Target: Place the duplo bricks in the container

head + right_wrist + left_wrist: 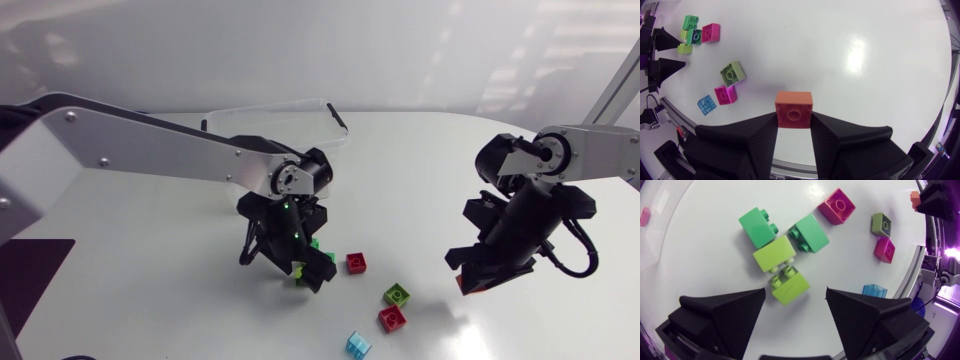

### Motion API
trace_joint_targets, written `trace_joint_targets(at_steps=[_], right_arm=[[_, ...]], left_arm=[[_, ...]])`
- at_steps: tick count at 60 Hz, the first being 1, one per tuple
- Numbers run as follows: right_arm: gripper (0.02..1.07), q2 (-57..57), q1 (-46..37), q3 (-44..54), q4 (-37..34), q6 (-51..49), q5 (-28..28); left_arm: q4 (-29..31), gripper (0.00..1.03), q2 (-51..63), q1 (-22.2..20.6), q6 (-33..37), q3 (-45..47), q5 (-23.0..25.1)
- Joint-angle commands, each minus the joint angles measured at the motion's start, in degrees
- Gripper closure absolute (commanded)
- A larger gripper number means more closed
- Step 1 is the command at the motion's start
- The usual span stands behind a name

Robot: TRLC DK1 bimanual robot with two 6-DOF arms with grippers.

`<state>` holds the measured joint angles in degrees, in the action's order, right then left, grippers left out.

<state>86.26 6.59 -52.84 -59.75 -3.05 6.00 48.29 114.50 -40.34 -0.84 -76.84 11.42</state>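
The left gripper (pixel 796 295) hangs low over a small group of green bricks near the middle of the table (pixel 420 170). Its two fingers are spread wide and hold nothing. A lime brick (pixel 790 285) lies on the table just ahead of the gap between the fingertips, and it seems that neither finger touches it. A second lime brick (pixel 774 253) lies just behind the first one. They appear to meet at their studs, although the view does not make this fully sure. Two darker green bricks (pixel 757 227) (pixel 810 233) lie close against this second lime brick, on its far side.

The right gripper (pixel 794 122) is raised above the table at the right side. It is closed on an orange brick (pixel 794 110), with one finger pressing on each side, and the hollow underside of the brick faces the camera.

Between the two grippers lie four more bricks: a red brick (pixel 356 263), an olive-green brick (pixel 397 295), another red brick (pixel 392 318) just beside the olive-green one, and a clear blue brick (pixel 358 345) nearest to the front edge.

The clear container (pixel 280 122) stands at the far side of the table, behind the left arm, with a pink-red brick in it.
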Motion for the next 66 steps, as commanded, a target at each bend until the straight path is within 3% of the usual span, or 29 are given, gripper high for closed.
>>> trace_joint_targets(at_steps=[1, 6, 12, 14, 27, 36, 50, 66], right_arm=[[0.8, 0.0, -1.6, 0.1, 0.1, 0.1, 0.1], [0.8, -0.2, -2.6, 0.0, 0.1, -0.8, 0.2], [0.81, -0.3, -3.1, -0.2, 0.2, -1.4, 0.2], [0.81, -0.4, -3.1, -0.4, 0.5, -1.4, 0.2], [0.81, -1.3, 0.4, -5.3, 0.2, -0.2, 0.2], [0.81, -0.8, 3.8, -8.7, 0.2, 1.9, 0.0], [0.81, -0.2, 8.0, -13.7, 0.6, 4.3, -0.1], [0.81, 6.7, 16.5, -30.0, 1.9, 8.7, 0.2]], left_arm=[[0.1, 0.21, 4.1, -1.8, -3.3, -2.7, -1.8], [0.3, 0.22, 4.2, -2.1, -4.3, -3.2, -4.0], [0.7, 0.37, 4.4, -1.9, -5.0, -2.6, -7.0], [0.6, 0.45, 4.3, -1.4, -5.0, -2.4, -7.4], [0.5, 0.54, 1.1, 1.1, -4.5, -0.9, -8.3], [0.5, 0.7, -0.6, 2.0, -4.6, -0.4, -8.3], [-0.7, 0.71, -4.2, 2.5, -1.2, 3.1, -8.3], [2.3, 0.71, -17.8, 5.3, 2.3, 4.9, -8.5]])
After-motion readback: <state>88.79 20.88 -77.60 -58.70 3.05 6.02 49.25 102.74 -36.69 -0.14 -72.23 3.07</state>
